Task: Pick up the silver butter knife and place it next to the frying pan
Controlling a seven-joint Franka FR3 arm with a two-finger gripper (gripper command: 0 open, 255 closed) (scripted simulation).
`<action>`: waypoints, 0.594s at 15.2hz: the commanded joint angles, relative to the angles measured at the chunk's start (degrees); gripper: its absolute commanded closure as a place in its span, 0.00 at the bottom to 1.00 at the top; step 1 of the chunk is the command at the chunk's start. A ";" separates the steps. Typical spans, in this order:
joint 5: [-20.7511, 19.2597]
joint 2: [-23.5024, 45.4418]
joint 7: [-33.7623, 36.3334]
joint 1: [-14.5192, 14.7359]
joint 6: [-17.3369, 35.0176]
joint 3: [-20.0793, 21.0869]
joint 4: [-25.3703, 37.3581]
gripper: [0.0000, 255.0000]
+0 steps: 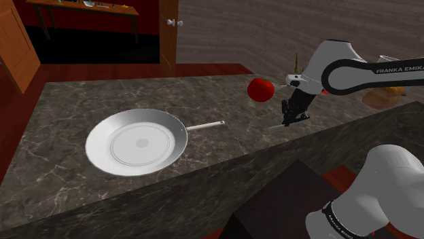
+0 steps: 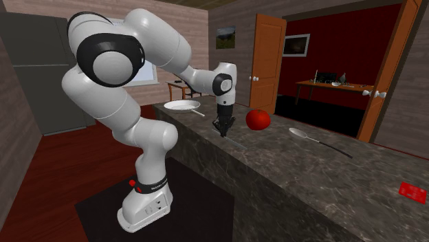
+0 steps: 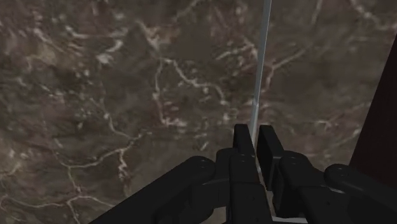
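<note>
By the edge of the surface (image 1: 224, 95), the black fingers (image 3: 242, 145) were clamped on the silver butter knife (image 3: 261, 70). Its long thin blade stuck straight out ahead of them. The frying pan (image 1: 136, 142) lay well apart, toward the shoulder view's left

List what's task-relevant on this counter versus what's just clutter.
Job: thin silver butter knife, clasped in the black two-finger gripper; round silver frying pan.
Lying about: round red tomato; long-handled silver spoon; flat red card.
</note>
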 commanded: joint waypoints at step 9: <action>0.59 -1.19 0.08 -0.06 -2.72 1.13 1.52 1.00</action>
